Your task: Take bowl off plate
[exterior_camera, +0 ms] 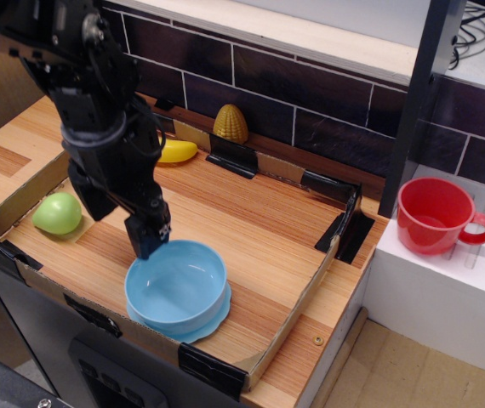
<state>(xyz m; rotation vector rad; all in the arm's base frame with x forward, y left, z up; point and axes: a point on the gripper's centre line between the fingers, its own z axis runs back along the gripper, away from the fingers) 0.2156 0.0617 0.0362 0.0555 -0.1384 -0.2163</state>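
Note:
The light blue bowl (179, 287) sits on the light blue plate (223, 308) near the front edge of the cardboard tray; only the plate's scalloped rim shows under the bowl. My black gripper (123, 218) is open and empty, low over the bowl's back-left rim. One fingertip (149, 240) is right at the rim, and I cannot tell whether it touches. The other finger hangs outside the bowl to the left.
A green ball (57, 212) lies at the tray's left, and a yellow banana (176, 150) and a corn cob (231, 124) at the back wall. The low cardboard tray wall (298, 306) rings the work area. A red cup (434, 215) stands on the white rack at the right.

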